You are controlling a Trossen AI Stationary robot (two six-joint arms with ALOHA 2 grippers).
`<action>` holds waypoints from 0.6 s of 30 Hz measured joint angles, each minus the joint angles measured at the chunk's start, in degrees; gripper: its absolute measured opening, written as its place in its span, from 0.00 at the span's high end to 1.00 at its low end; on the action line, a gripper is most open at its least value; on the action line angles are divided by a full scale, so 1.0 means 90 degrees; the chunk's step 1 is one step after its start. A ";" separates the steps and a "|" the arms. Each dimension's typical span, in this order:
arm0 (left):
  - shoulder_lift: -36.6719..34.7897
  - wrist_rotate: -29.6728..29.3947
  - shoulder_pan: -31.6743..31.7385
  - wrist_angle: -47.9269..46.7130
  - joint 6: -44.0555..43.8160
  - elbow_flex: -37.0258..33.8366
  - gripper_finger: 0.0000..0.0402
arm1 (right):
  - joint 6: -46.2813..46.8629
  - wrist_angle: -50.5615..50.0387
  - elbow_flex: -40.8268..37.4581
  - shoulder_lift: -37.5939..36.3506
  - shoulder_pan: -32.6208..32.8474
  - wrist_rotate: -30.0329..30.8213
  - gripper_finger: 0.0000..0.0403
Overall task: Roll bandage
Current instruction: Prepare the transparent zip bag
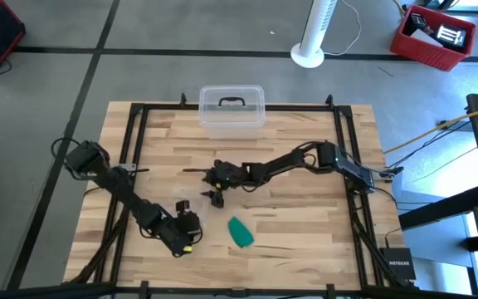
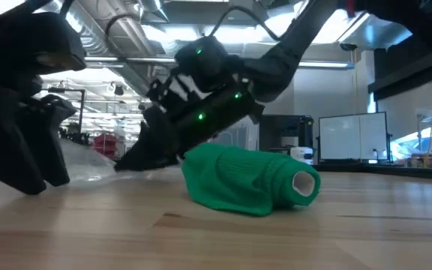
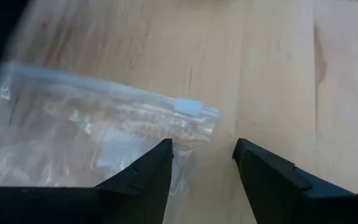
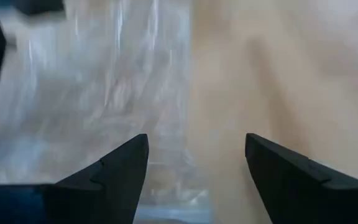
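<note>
We judged the rolling essentially done: the bandage point(image 1: 240, 232) lay as 1 compact roll near the table's front, both the left gripper point(image 1: 191, 226) and right gripper point(image 1: 216, 198) spread empty above the plastic wrapper point(image 3: 98, 140), so next came work on the wrapper.

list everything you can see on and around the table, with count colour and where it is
bandage: one, teal-green, a compact roll lying on the table's front middle, touched by neither claw
plastic wrapper: one, clear and crinkled, flat on the table left of the bandage, between the two claws
storage box: one, clear with a dark handle on its lid, at the table's far edge
table: one, light wood with a black frame
fan stand: one, white, on the floor beyond the table
crate: one, red, floor at far right
left claw: one, dark, open, low over the wrapper's edge
right claw: one, dark, open, above the wrapper from the other side
</note>
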 joint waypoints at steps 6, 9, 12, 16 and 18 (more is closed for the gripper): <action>-0.0100 -0.0010 -0.0211 -0.0705 -0.0977 0.0019 0.57 | 0.0025 -0.1294 0.0342 -0.0009 0.0019 -0.0965 0.33; -0.0278 -0.0125 -0.0223 -0.1332 -0.1695 0.0019 0.57 | 0.0397 -0.1258 0.0334 -0.0011 0.0133 -0.1338 0.33; -0.0443 -0.0367 -0.0221 -0.1799 -0.2298 0.0002 0.57 | 0.0653 -0.1174 0.0325 -0.0009 0.0302 -0.1220 0.33; -0.0642 -0.0582 -0.0215 -0.1772 -0.2614 -0.0002 0.57 | 0.0900 -0.1064 0.0315 0.0004 0.0468 -0.0717 0.33; -0.0712 -0.0593 -0.0215 -0.1763 -0.2715 0.0000 0.57 | 0.1069 -0.1044 0.0315 0.0008 0.0476 -0.0663 0.33</action>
